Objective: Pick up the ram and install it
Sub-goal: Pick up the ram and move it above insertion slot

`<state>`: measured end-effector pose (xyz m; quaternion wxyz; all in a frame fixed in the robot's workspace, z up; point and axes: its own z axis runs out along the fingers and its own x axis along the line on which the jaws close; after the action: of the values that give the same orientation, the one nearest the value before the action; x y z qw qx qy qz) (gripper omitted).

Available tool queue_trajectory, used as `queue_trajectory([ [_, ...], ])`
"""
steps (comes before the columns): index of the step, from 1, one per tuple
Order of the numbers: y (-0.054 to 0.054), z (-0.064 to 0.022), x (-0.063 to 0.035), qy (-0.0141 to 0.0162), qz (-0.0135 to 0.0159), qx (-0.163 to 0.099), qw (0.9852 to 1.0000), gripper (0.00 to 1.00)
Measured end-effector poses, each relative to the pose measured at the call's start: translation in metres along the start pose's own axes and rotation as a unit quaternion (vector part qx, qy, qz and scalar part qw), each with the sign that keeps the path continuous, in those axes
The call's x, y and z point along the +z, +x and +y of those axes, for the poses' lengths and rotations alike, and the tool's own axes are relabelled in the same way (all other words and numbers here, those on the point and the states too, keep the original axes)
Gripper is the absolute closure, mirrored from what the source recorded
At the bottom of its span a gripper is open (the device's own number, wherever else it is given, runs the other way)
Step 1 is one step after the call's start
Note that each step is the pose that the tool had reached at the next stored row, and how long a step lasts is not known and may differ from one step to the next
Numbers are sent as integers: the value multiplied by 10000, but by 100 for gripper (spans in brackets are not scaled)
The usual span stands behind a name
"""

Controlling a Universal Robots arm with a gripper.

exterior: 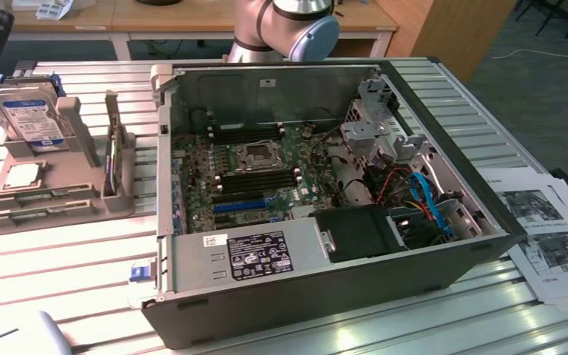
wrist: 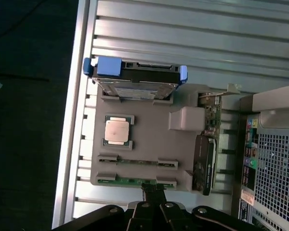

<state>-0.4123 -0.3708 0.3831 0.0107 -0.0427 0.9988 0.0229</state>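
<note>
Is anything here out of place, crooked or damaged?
Nothing stands out. The hard drive, the processor, the ram and a second ram stick sit straight in the gray holder; the open computer case looks undamaged.

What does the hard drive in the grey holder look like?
The hard drive is a flat, metal-looking box with a blue and white label on its face and blue plastic pieces at its sides. It stands on edge in a slot at one end of the grey holder, at the exterior view's left of the computer case. Only the holder seems to touch it.
</note>
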Motion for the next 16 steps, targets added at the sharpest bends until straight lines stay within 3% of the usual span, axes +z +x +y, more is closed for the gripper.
queue_trajectory([
  [8,0,0,0,-11,22,-488,9988,90],
  [16,0,0,0,-23,44,-986,9951,90],
])
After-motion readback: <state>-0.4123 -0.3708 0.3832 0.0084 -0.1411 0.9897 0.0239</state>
